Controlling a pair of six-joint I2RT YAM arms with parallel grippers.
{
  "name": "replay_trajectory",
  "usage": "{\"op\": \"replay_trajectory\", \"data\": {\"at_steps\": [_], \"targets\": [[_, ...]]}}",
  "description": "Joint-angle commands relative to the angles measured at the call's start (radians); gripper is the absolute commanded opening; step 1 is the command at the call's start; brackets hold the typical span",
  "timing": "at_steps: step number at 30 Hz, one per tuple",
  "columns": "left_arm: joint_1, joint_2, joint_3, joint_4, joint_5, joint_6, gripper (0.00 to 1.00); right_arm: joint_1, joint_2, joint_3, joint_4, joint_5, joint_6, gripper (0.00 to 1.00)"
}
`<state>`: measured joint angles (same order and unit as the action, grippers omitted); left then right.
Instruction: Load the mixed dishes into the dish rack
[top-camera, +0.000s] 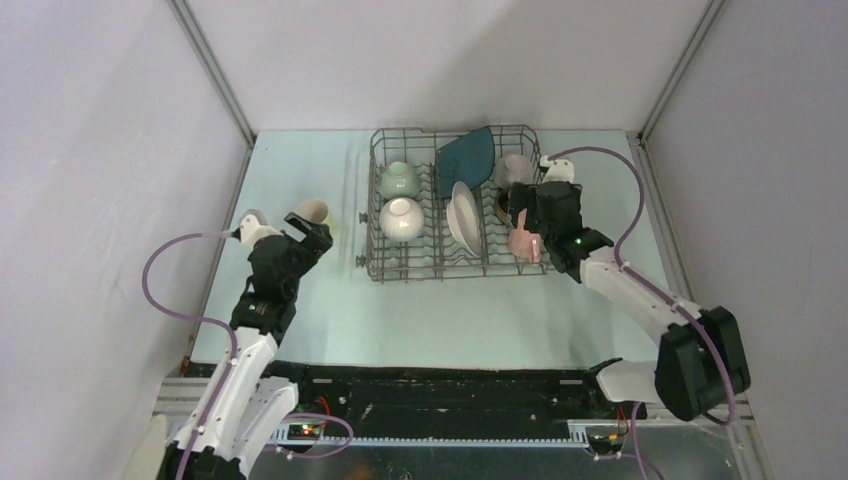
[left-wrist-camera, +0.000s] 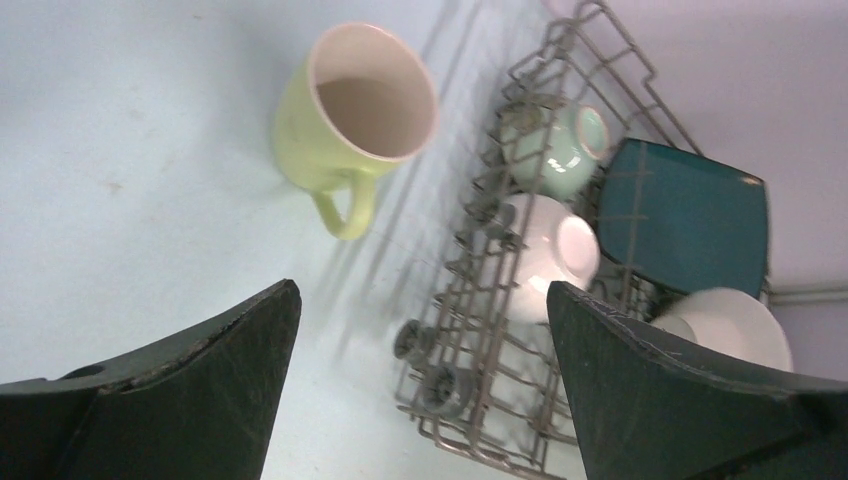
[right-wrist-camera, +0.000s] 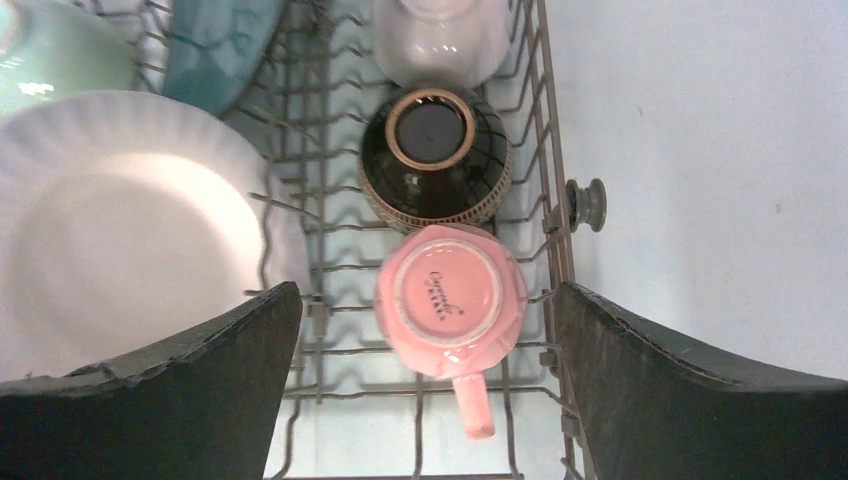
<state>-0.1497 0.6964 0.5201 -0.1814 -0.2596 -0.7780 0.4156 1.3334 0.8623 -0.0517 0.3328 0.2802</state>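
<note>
Dark left fingers (left-wrist-camera: 230, 370) spread wide, holding nothing, left of dish rack (top-camera: 455, 273); pale yellow-green mug (left-wrist-camera: 350, 120) sits beyond them on tabletop (top-camera: 450, 320), outside the rack. Over rack's near right corner, right fingers (right-wrist-camera: 200, 370) likewise spread, empty. Pink mug (right-wrist-camera: 450, 300) inverted there; brown bowl (right-wrist-camera: 435, 155) inverted just behind; white bowl (right-wrist-camera: 440, 35) farther back. White round plate (right-wrist-camera: 120, 220) on edge mid-rack.

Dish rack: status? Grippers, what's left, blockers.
Left gripper open, right gripper open. Pink mug inverted in dish rack. Pale yellow-green mug on table, outside it. Nothing between it and left gripper.
</note>
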Motion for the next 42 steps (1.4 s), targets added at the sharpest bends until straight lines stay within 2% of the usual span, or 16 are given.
{"op": "replay_trajectory", "data": {"at_steps": [1, 6, 15, 20, 27, 32, 34, 36, 37, 38, 39, 41, 42], "targets": [[0.084, 0.051, 0.038, 0.029, -0.024, 0.002, 1.00, 0.058, -0.109, 0.015, -0.026, 0.056, -0.010, 0.99], [0.135, 0.161, 0.068, 0.082, 0.000, 0.000, 1.00, 0.116, -0.188, 0.015, -0.050, 0.072, -0.015, 0.99], [0.139, 0.454, 0.284, -0.044, -0.108, -0.046, 0.95, 0.154, -0.242, 0.015, -0.085, 0.087, -0.005, 1.00], [0.142, 0.583, 0.402, -0.176, -0.153, -0.077, 0.89, 0.156, -0.255, 0.015, -0.105, 0.081, -0.006, 1.00], [0.144, 0.699, 0.446, -0.163, -0.117, -0.070, 0.84, 0.159, -0.262, 0.015, -0.117, 0.060, -0.009, 1.00], [0.145, 0.795, 0.488, -0.194, -0.132, -0.068, 0.75, 0.160, -0.304, 0.015, -0.128, 0.050, -0.015, 1.00], [0.145, 0.821, 0.494, -0.202, -0.125, -0.078, 0.67, 0.160, -0.323, 0.015, -0.134, 0.051, -0.015, 0.99], [0.145, 0.832, 0.491, -0.200, -0.119, -0.080, 0.52, 0.159, -0.339, 0.015, -0.141, 0.048, -0.017, 1.00], [0.145, 0.830, 0.489, -0.200, -0.120, -0.080, 0.37, 0.159, -0.350, 0.015, -0.147, 0.041, -0.017, 0.99], [0.145, 0.814, 0.481, -0.200, -0.124, -0.078, 0.28, 0.158, -0.355, 0.015, -0.151, 0.038, -0.020, 1.00], [0.145, 0.787, 0.477, -0.201, -0.136, -0.077, 0.09, 0.159, -0.367, 0.015, -0.156, 0.023, -0.023, 0.99], [0.145, 0.723, 0.458, -0.201, -0.148, -0.082, 0.01, 0.159, -0.387, 0.015, -0.162, -0.015, -0.035, 1.00], [0.145, 0.699, 0.440, -0.199, -0.149, -0.082, 0.01, 0.159, -0.393, 0.015, -0.163, -0.051, -0.039, 1.00]]}}
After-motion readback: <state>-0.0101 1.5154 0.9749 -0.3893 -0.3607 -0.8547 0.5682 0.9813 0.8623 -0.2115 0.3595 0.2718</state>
